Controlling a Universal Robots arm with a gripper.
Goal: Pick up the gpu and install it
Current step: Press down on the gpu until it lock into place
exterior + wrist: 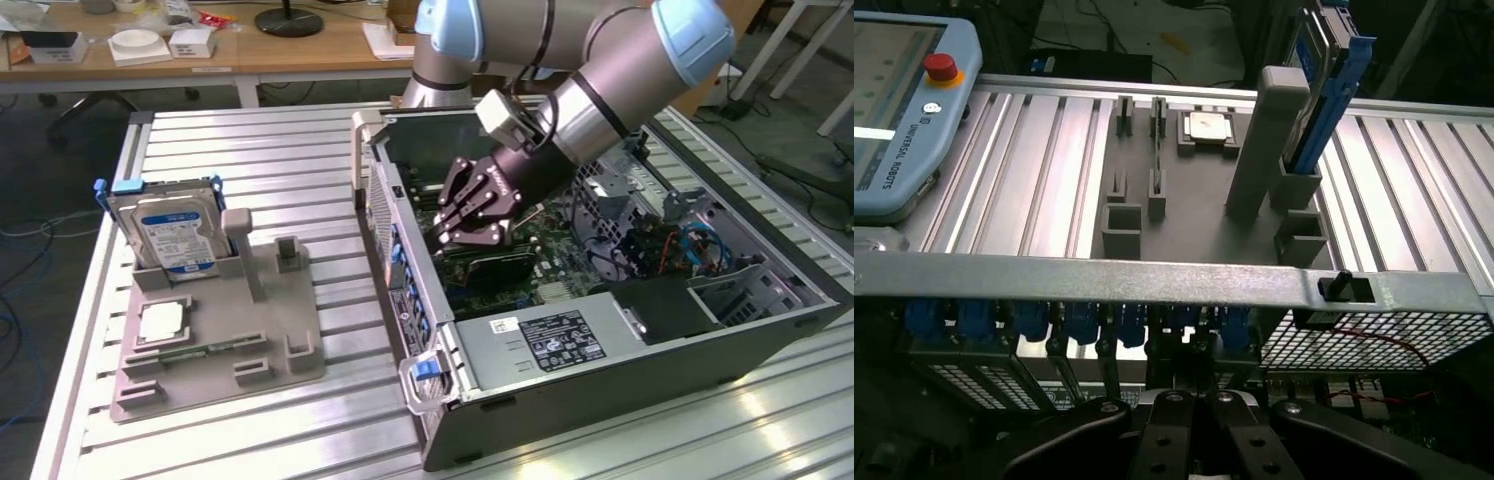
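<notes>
- the gpu (pixel 497 265) sits low inside the open computer case (pixel 747 340), directly beneath the end effector (pixel 470 232), against the green motherboard (pixel 554 265).
- its long axis runs along the board, away from the case's rear wall.
- the end effector's fingers are closed, pressing down on the card's top edge.
- the grey parts holder (pixel 220 330) with the hard drive (pixel 171 232) lies well off on the desk (pixel 267 440).

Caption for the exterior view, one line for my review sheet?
Shut gripper lowered inside the open computer case, over the dark gpu; hard drive stands in its holder.

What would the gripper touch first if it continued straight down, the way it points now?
Probably the dark gpu directly under the shut gripper, with the green motherboard below it; depth is unclear.
</notes>
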